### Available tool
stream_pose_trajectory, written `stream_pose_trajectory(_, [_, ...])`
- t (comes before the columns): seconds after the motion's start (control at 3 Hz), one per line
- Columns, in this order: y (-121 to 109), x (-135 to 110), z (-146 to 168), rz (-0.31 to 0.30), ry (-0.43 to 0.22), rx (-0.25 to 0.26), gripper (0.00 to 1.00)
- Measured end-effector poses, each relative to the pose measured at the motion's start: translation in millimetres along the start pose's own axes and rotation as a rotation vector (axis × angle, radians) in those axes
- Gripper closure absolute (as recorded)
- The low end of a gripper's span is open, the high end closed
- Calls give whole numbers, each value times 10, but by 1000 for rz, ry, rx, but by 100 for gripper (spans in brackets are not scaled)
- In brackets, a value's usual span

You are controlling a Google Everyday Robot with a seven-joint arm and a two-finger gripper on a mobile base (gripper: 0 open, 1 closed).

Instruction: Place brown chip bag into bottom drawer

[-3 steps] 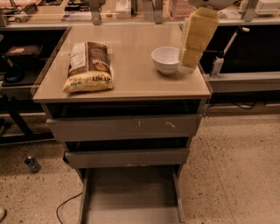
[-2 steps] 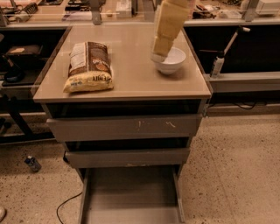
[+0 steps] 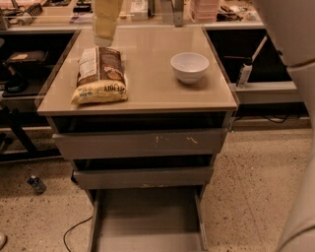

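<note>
Claw [image 3: 104, 39] over far end of brown chip bag [image 3: 100, 75], state unclear; bottom drawer [image 3: 147, 219] pulled out, floor showing.

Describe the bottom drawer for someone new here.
Under the tan tabletop, where the gripper hangs over the brown chip bag, sits a grey cabinet. The bottom drawer is lowest of three, the only one showing its flat floor.

Lab or workshop: speckled floor [image 3: 256, 177], cluttered workbenches [image 3: 44, 15] behind, grey metal drawer cabinet [image 3: 142, 142], loose cable [image 3: 74, 231]. The gripper [image 3: 102, 42] hangs over the cabinet's back-left.
</note>
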State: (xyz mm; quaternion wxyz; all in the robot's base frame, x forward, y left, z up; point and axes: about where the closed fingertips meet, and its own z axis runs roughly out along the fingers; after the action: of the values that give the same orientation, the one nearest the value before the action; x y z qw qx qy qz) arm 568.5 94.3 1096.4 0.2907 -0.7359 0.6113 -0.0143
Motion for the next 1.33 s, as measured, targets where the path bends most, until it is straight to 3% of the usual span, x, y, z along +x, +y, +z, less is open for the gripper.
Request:
stream_pose_trajectory(0.33, [-23,-33,18,1,-13,10,0])
stream_pose_trajectory(0.67, [-66,-13,443,86,-51,-21,0])
stream_pose_trajectory(1.33, [-432,91,1250,244,-56,-94,0])
